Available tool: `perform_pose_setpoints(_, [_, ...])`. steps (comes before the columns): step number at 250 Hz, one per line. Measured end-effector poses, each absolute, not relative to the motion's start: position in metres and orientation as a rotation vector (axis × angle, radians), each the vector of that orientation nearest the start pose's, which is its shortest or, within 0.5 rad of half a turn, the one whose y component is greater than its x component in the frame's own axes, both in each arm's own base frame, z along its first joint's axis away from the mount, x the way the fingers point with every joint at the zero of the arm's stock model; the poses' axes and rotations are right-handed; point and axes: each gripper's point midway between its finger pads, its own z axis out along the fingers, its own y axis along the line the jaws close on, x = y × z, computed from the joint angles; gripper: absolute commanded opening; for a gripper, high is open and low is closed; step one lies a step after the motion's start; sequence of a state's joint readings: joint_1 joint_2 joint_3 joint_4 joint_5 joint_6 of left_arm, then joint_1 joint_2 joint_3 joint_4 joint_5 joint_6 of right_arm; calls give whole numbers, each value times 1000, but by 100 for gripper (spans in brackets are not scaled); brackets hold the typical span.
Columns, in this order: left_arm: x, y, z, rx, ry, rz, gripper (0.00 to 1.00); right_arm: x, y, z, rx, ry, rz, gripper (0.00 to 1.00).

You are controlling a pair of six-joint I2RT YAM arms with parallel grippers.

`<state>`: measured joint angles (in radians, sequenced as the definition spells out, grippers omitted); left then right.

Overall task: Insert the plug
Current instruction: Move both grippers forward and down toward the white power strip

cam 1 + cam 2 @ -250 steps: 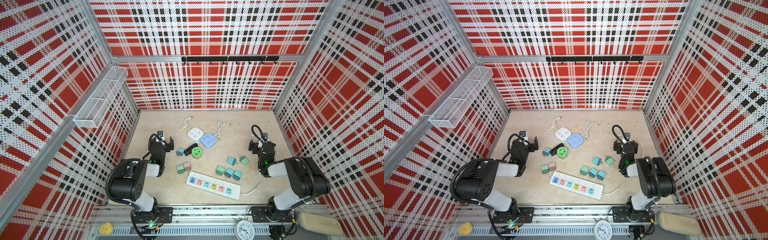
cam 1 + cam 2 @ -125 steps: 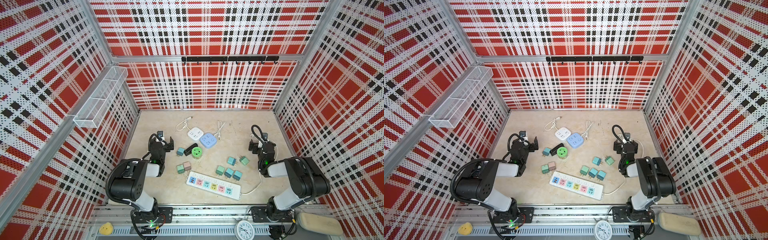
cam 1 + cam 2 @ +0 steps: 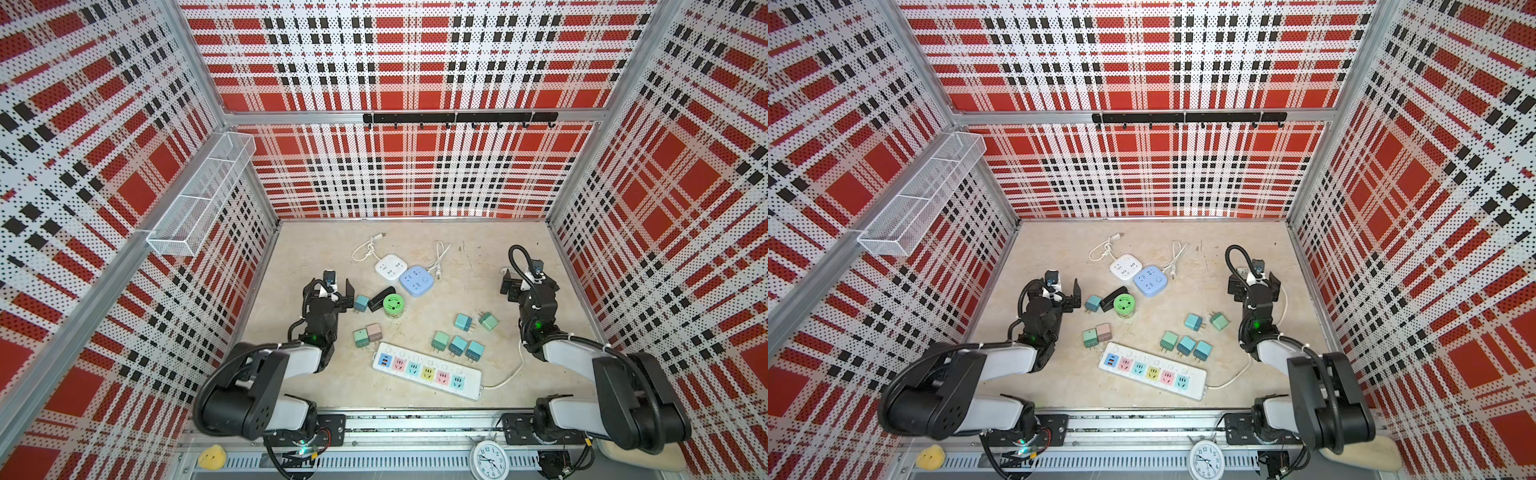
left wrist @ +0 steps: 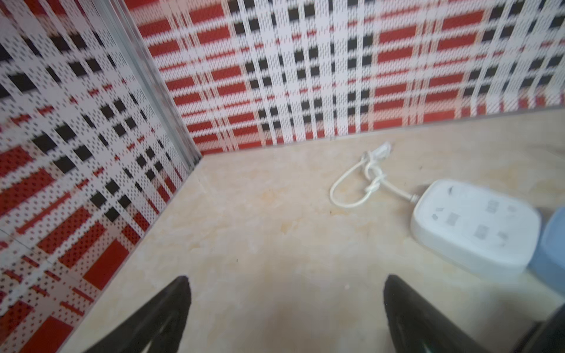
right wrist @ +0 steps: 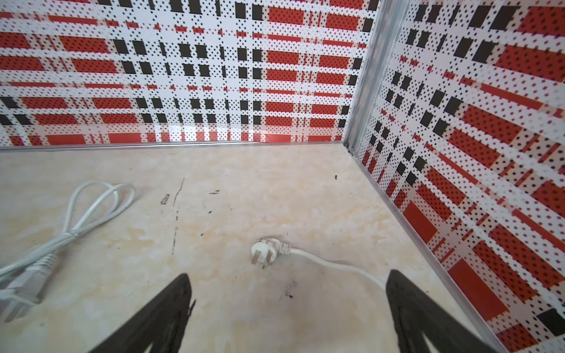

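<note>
Both grippers are standing wide open as I am running the rig remotely.
In both top views, the left gripper (image 3: 331, 293) (image 3: 1057, 291) is hovering beside a teal adapter (image 3: 360, 303), the right gripper (image 3: 528, 286) (image 3: 1253, 286) by the right wall (image 3: 623, 249), the power strip (image 3: 428, 370) lying at the front. The left wrist view is showing spread fingers (image 4: 165, 311) near a white socket block (image 4: 474, 226). In the right wrist view, the white plug (image 5: 264, 252) is lying on the table (image 5: 275, 189) just ahead of the spread fingers.

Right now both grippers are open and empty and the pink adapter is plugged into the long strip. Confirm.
Wrong: both top views show the pink adapter loose on the table, not in the long strip. Left gripper and right gripper are open and empty.
</note>
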<state>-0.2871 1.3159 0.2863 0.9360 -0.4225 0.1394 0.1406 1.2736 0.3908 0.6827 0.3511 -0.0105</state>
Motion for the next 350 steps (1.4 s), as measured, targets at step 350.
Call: perform_pose_setpoints(350, [210,-156,165,46,2117,-619,90,211,156,103,202,2481,579,85])
